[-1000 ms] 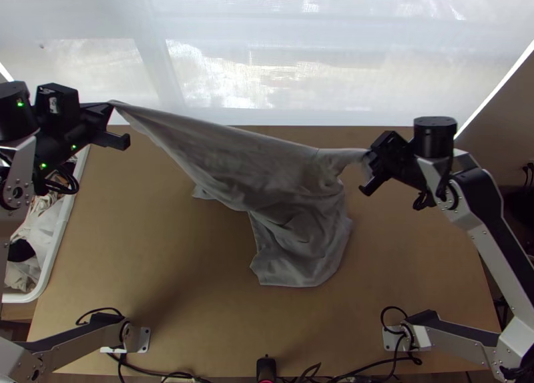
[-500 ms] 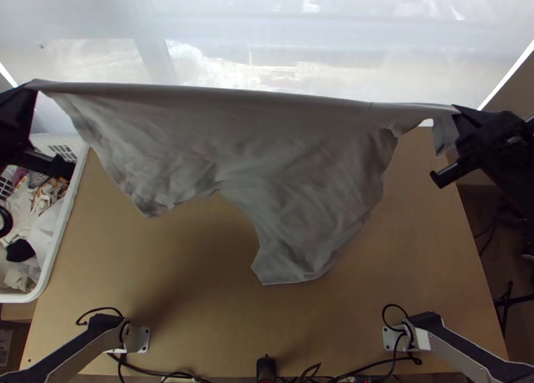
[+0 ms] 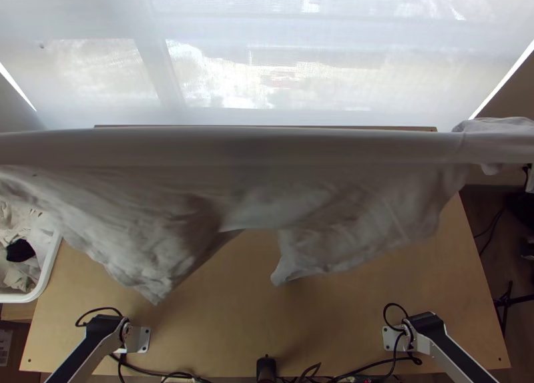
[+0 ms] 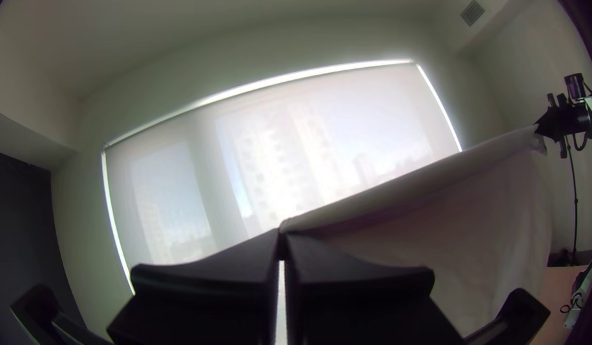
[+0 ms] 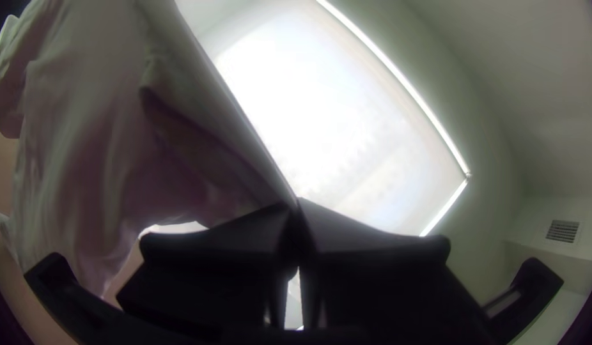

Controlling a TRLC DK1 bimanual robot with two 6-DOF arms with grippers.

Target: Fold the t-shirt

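We have the grey cloth t-shirt (image 3: pixel 334 203) stretched above the light wooden bench (image 3: pixel 220 329), with the white fabric blind (image 3: pixel 300 23) behind both. At the bench's left side is the white straight-rimmed basket (image 3: pixel 51 266) (pale and black fabric items (image 3: pixel 19 249) lie in it).
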